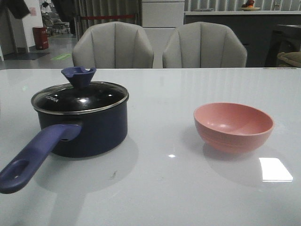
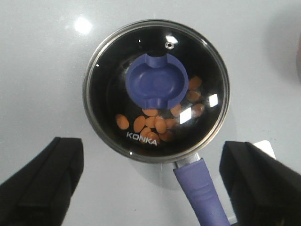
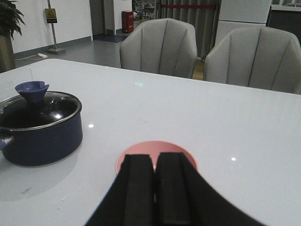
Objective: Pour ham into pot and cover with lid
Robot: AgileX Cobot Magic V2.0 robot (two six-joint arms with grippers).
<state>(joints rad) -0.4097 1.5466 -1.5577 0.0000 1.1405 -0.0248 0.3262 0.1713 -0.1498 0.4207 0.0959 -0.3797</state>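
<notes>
The dark navy pot (image 1: 89,129) stands on the left of the table, its purple-blue handle (image 1: 37,155) pointing toward the front left. The glass lid (image 1: 80,96) with the blue knob (image 1: 78,75) sits on the pot. The ham (image 2: 155,123), several small orange pieces, lies inside the pot under the lid (image 2: 113,80). My left gripper (image 2: 151,179) is wide open and empty, above the pot beside its handle (image 2: 200,188). My right gripper (image 3: 154,162) is shut and empty, over the near side of the pink bowl (image 3: 155,146). The pot (image 3: 44,136) is off to its side. Only the left gripper shows in the front view.
The pink bowl (image 1: 233,126) stands empty on the right of the white table (image 1: 160,188). Two grey chairs (image 1: 113,47) (image 1: 204,47) stand behind the table's far edge. A bright light patch (image 1: 275,169) lies near the bowl.
</notes>
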